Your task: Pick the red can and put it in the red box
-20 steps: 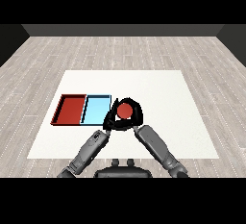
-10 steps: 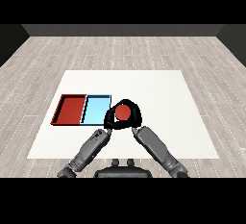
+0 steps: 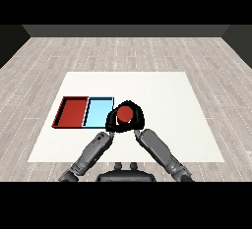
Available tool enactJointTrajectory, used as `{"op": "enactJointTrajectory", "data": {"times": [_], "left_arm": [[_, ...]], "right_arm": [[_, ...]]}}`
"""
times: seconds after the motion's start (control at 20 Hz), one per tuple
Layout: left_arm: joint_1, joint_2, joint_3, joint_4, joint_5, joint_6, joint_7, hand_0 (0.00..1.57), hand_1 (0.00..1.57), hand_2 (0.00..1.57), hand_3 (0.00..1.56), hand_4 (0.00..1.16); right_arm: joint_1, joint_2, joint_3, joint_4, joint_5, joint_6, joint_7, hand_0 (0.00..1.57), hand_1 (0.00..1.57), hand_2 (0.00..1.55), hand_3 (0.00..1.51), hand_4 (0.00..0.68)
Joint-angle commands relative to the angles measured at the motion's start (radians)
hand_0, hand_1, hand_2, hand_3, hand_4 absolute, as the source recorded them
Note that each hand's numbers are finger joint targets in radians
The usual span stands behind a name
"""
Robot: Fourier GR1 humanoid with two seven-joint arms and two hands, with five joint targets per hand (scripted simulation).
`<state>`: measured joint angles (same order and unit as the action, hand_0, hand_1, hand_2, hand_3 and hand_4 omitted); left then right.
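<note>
The red can (image 3: 125, 113) shows its round top near the table's middle, just right of the trays. My right hand (image 3: 137, 117) is curled round the can from the right and behind. My left hand (image 3: 111, 122) is close against the can's left side, and I cannot make out how its fingers stand. The red tray (image 3: 72, 112) lies to the left. The light blue tray (image 3: 98, 111) lies between it and the can, its right edge partly hidden by my left hand.
The white table (image 3: 162, 95) stretches wide to the right and back of the hands. Both grey forearms come in from the lower edge. A grey wooden floor surrounds the table.
The can and my right hand have shifted a little to the left, toward the light blue tray. The left hand has stayed close to the can.
</note>
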<state>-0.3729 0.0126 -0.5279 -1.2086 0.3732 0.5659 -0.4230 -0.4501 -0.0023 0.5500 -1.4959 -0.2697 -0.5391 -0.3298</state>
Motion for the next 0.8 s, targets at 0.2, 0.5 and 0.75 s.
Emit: {"op": "enactJointTrajectory", "data": {"times": [0.2,0.5,0.75], "left_arm": [[0.012,-0.012,-0.001,-0.054,-0.015,0.008,-0.045,1.57,1.57,1.57,1.51,1.15],[0.011,-0.012,-0.016,-0.022,-0.001,0.038,-0.061,1.57,1.57,1.57,1.49,1.13],[-0.034,-0.012,-0.012,-0.042,-0.029,0.082,0.009,1.57,1.57,1.57,1.49,1.13]], "right_arm": [[0.014,0.002,0.0,0.009,0.096,0.01,0.11,0.0,0.0,0.0,0.0,0.0],[0.039,-0.021,-0.044,-0.016,0.086,0.039,0.114,0.0,0.0,0.0,0.0,0.0],[0.037,0.002,-0.009,-0.001,0.074,0.001,0.12,0.0,0.0,0.0,0.0,0.0]]}}
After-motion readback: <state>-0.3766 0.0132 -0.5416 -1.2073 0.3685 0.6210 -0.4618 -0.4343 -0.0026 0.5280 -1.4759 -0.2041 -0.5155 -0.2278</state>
